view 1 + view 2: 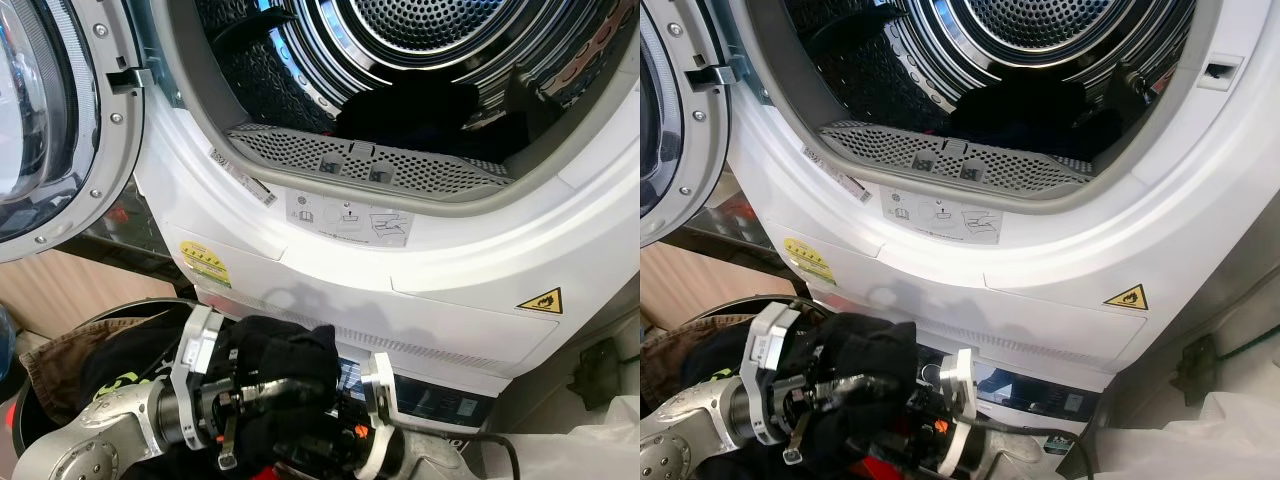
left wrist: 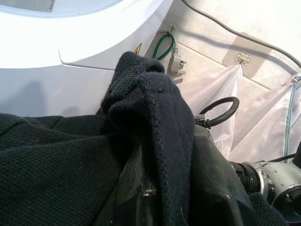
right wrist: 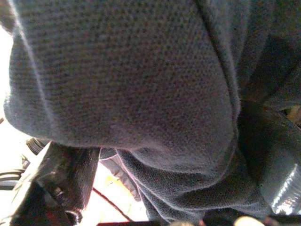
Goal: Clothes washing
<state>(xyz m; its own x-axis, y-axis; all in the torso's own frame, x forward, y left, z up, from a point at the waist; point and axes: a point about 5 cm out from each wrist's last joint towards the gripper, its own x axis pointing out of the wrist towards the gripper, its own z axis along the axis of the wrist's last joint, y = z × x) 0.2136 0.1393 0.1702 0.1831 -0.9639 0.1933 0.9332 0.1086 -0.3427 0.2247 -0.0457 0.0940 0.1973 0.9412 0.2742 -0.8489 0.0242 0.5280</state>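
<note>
Open porthole door: swung out at far left, glass and grey rim in view.

Laundry basket: dark, low at left, under the door; holds a brown garment and other dark clothes.

Left gripper: low, in front of the machine's base, buried in a black knit garment; the cloth drapes over the fingers, so whether they are apart or clamped cannot be told.

Black knit garment: bunched between the two wrists, below the drum opening, outside the machine.

Right gripper: just beside the left one, pointing into the same bundle; its fingers are spread apart with fabric between them.

White machine: front panel above both arms, drum open, dark clothes already lying inside behind the perforated lint filter. Yellow flame warning sticker at lower right.
</note>
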